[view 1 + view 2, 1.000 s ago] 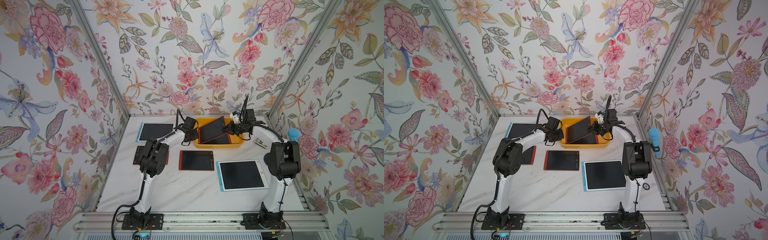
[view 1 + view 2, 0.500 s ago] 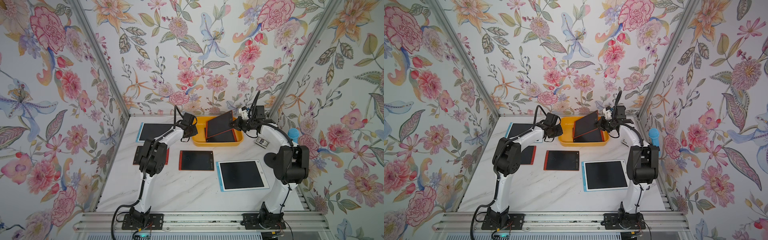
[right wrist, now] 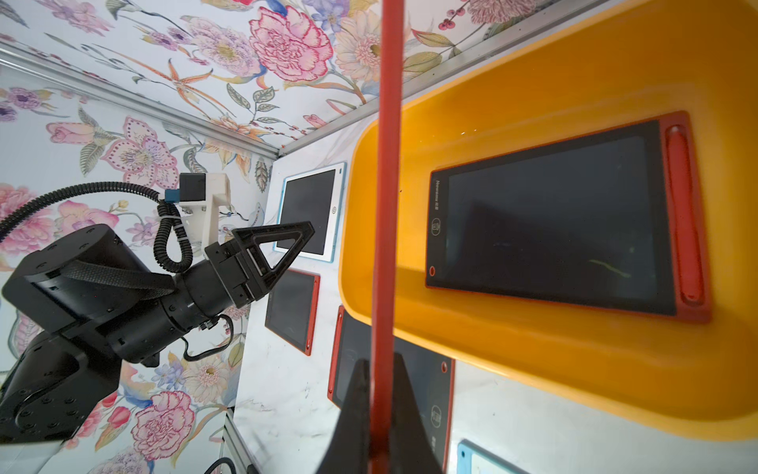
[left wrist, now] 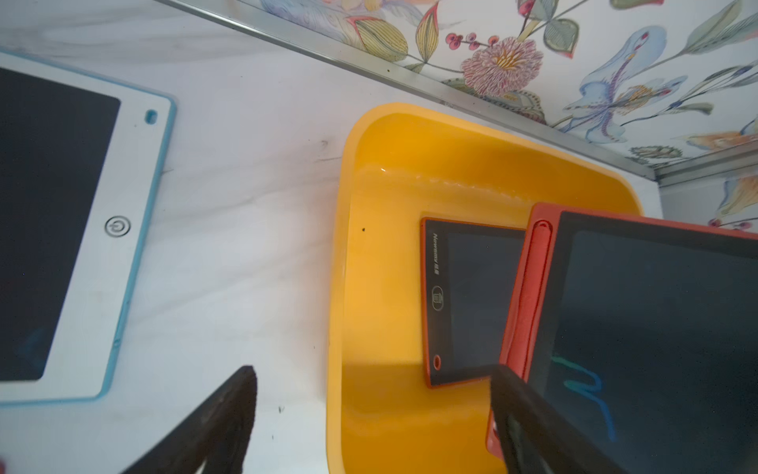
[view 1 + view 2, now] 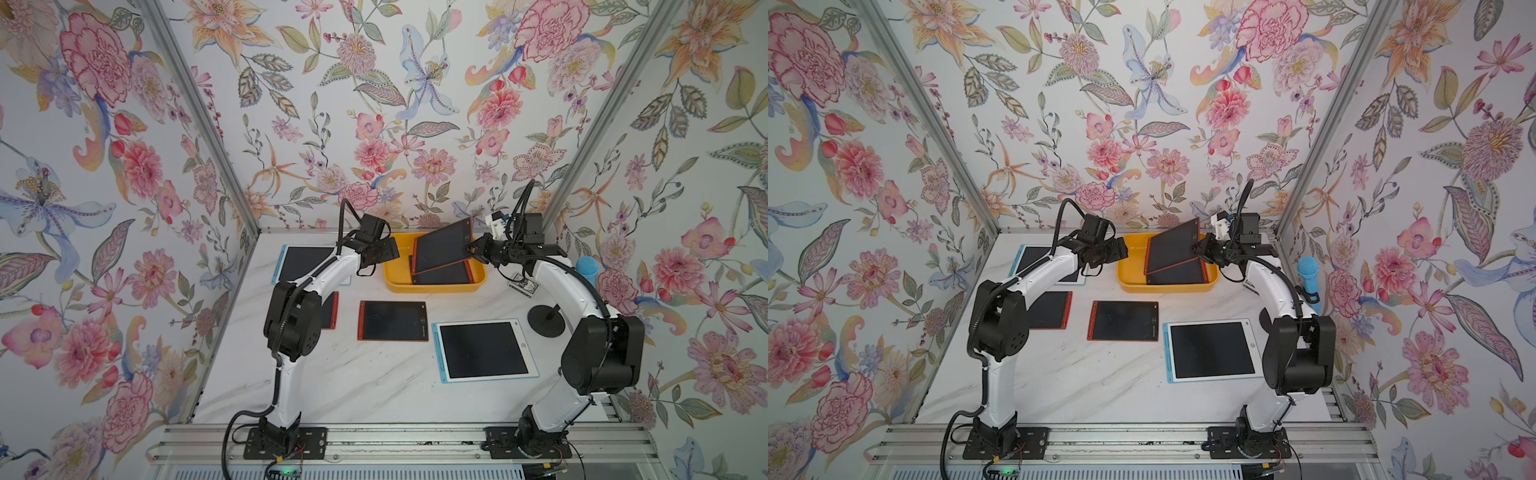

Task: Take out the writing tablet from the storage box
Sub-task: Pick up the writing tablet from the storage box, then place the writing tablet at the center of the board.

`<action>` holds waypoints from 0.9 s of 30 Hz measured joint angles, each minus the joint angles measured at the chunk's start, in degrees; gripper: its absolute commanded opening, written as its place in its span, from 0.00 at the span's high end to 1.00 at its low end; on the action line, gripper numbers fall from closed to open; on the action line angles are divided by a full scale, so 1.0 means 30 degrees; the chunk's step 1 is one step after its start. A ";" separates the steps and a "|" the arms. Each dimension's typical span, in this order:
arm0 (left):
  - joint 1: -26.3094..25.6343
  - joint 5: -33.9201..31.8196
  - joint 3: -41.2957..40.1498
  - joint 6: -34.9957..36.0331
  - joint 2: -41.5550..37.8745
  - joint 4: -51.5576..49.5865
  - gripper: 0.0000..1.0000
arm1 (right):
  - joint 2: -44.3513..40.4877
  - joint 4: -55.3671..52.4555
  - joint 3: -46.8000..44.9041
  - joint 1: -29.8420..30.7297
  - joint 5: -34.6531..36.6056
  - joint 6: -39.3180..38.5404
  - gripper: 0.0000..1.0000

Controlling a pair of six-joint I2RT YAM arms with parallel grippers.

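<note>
Right wrist view: one-arm carry after release

The right pincer (image 3: pixel 379 371) is clamped narrow on the edge of the red-framed writing tablet (image 3: pixel 387 184), seen edge-on. In a top view the tablet hangs tilted above the yellow storage box (image 5: pixel 395 282), not yet clear of it sideways. The left pincer (image 4: pixel 371 375) has gone from shut to wide within the last second and has drawn back beside the box rim, touching nothing. Judgement: the load has passed to the right arm alone. A second red tablet (image 3: pixel 549 221) lies flat in the box. The likely next step is to carry the tablet clear and set it on the worktop (image 5: pixel 374 386).
</note>
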 measured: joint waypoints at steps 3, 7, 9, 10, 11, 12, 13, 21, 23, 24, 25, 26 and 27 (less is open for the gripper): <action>0.0000 -0.0036 -0.1413 0.0160 -0.2667 -0.0386 0.00 | -0.1574 0.0335 -0.0845 0.0313 -0.0102 0.0809 1.00; 0.0000 -0.0328 -0.2637 0.0459 -0.5836 -0.0925 0.00 | -0.3417 0.0947 -0.2164 0.1217 -0.0022 0.2011 1.00; 0.0000 -0.0576 -0.3184 0.0583 -0.7322 -0.1406 0.00 | -0.4415 0.1188 -0.3126 0.2055 0.0189 0.2739 1.00; 0.0000 -0.0678 -0.3475 0.0641 -0.8116 -0.1647 0.00 | -0.4976 0.1464 -0.3759 0.2608 0.0313 0.3228 1.00; 0.0000 -0.0743 -0.3759 0.0670 -0.8852 -0.1872 0.00 | -0.5559 0.1902 -0.4503 0.3228 0.0510 0.3789 1.00; 0.0000 -0.0882 -0.4036 0.0707 -0.9551 -0.2069 0.00 | -0.6047 0.2200 -0.5129 0.3745 0.0663 0.4240 1.00; 0.0000 -0.0976 -0.4350 0.0714 -1.0309 -0.2273 0.00 | -0.6681 0.2725 -0.5967 0.4561 0.0969 0.4925 1.00; 0.0000 -0.1552 -0.7227 0.0619 -1.5373 -0.3599 0.00 | -0.9282 0.7147 -1.0754 1.3712 0.6390 0.9559 1.00; 0.0000 -0.1603 -0.8116 0.0474 -1.6487 -0.3927 0.00 | -0.8903 0.8517 -1.1417 1.6072 0.7956 1.0397 1.00; 0.0000 -0.1610 -0.8422 0.0415 -1.6881 -0.4080 0.00 | -0.8633 0.9034 -1.1548 1.6808 0.8597 1.0673 1.00; 0.0000 -0.1617 -0.8706 0.0357 -1.7296 -0.4320 0.00 | -0.8123 0.9799 -1.1664 1.7682 0.9420 1.1009 1.00; 0.0007 -0.1661 -0.8932 0.0342 -1.7668 -0.4590 0.00 | -0.7519 1.0586 -1.1715 1.8476 1.0251 1.1344 1.00; 0.0000 -0.1690 -0.9071 0.0342 -1.7945 -0.4772 0.00 | -0.7009 1.1227 -1.1723 1.9045 1.0899 1.1577 1.00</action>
